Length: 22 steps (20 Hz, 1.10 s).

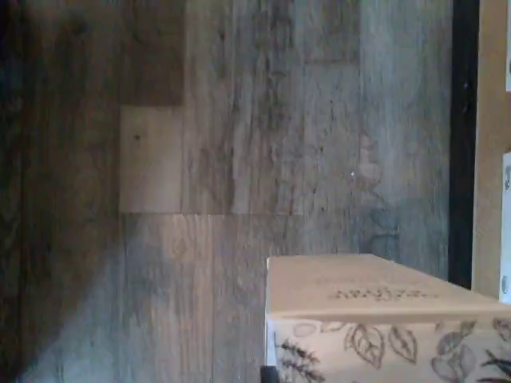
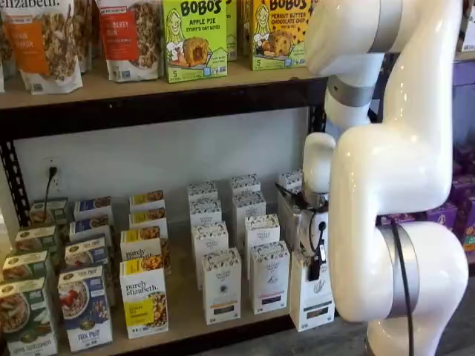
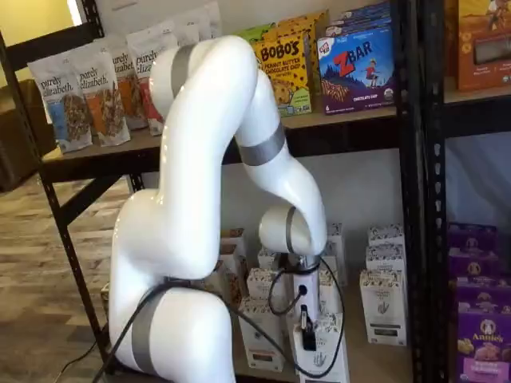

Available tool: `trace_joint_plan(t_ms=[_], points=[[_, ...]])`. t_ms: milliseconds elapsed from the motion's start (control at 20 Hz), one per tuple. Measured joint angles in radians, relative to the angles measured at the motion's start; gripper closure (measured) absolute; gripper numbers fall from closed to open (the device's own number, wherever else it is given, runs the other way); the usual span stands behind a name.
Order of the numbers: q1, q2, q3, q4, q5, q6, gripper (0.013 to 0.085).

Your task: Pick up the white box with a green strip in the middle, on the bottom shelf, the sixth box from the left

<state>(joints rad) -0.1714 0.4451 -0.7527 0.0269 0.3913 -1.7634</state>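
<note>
Basically clamped tight on the white box (image 2: 312, 293) with the gripper (image 2: 315, 261), front of the bottom shelf (image 2: 185, 315), probably pinched from above so neighbouring cartons stay put.

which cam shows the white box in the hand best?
A shelf view: the white box shows its front and bottom label below the hand, at the bottom shelf's front edge. The other shelf view shows it partly behind cables. Wrist view catches only its patterned top end and a lettered side.
</note>
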Motion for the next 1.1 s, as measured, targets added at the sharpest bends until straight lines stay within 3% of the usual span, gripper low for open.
trace_joint_plan(t_ms=[600,850,1100], points=[[0.000,-0.262,0.135,0.132,0.115,-0.115,0.0490],[-0.006,-0.346,0.156,0.146,0.161,-0.128,0.0490],[-0.002,-0.398,0.167,0.134,0.186,-0.109,0.0490]])
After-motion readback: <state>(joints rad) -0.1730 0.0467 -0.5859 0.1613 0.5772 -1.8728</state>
